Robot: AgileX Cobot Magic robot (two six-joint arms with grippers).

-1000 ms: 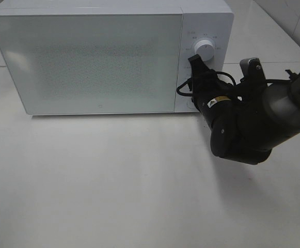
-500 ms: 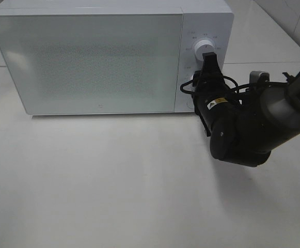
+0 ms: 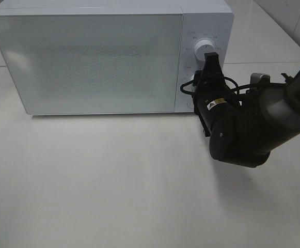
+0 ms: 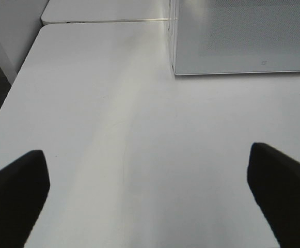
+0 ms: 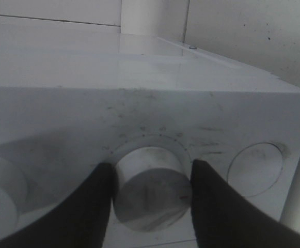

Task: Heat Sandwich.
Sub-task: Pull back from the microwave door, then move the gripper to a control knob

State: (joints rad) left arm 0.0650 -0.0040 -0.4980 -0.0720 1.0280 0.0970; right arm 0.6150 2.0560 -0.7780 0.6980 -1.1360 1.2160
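Observation:
The white microwave (image 3: pixel 88 62) stands at the back of the table with its door shut. The sandwich is out of view. My right gripper (image 3: pixel 205 72) is at the control panel. In the right wrist view its two dark fingers (image 5: pixel 90 206) touch either side of the lower knob (image 5: pixel 151 194). The upper knob (image 3: pixel 205 47) sits free just beyond it. My left gripper (image 4: pixel 150 201) is open and empty above the bare table left of the microwave. It does not show in the exterior view.
A round button (image 5: pixel 255 163) sits beside the gripped knob on the panel. The white table (image 3: pixel 113 181) stretches in front of the microwave. The table's left edge (image 4: pixel 15 88) and a tiled wall behind are near.
My right gripper has shifted right and a little further in along the panel and now has its fingers around the lower knob. It has barely moved in the last half second.

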